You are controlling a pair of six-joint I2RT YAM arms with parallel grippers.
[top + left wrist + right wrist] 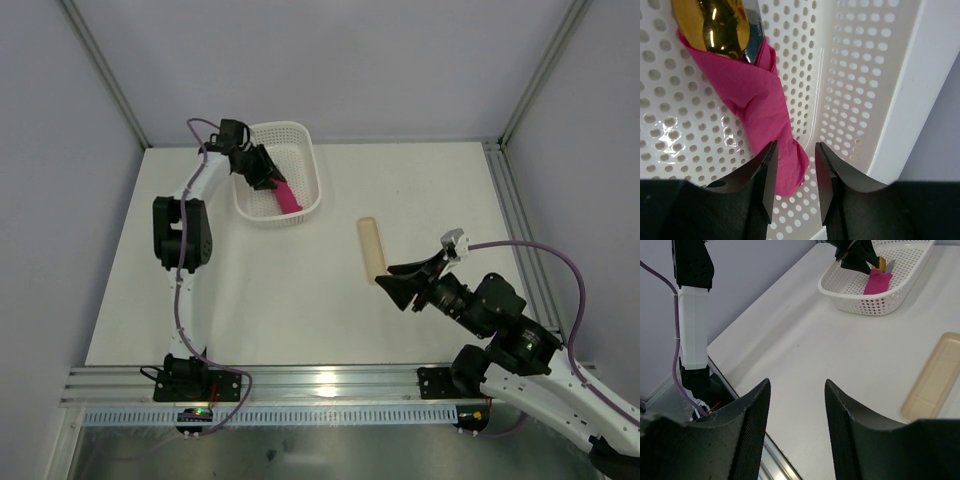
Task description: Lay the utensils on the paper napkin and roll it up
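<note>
My left gripper (792,150) is down inside the white basket (300,128) at the far left of the table (300,300); the paper napkin (760,100) lies on the basket floor right under it, rolled into a tight magenta bundle; what matters for the next move is that the bundle's long axis runs straight away from my wrist, its bare twisted end sitting between my two fingers and its other end pointing off ahead of me; my jaws stand across that axis, narrow but parted, one finger (767,175) at the paper and a thin sliver of basket showing beside the other, so I judge it a straddle and not a firm pinch

The utensils (715,25) are wrapped inside the roll; a shiny gold head sticks out of the end away from me, with a darker grey piece tucked just beside it; the paper looks soft and creased, thickest around the metal and thin at my end, so a squeeze there may catch paper alone and let the cutlery slide

My right gripper (795,385) hangs over the table at the near right, spread and holding nothing, well apart from the basket and just beside the beige strip (371,247); the left arm is plainly the nearer one
</note>
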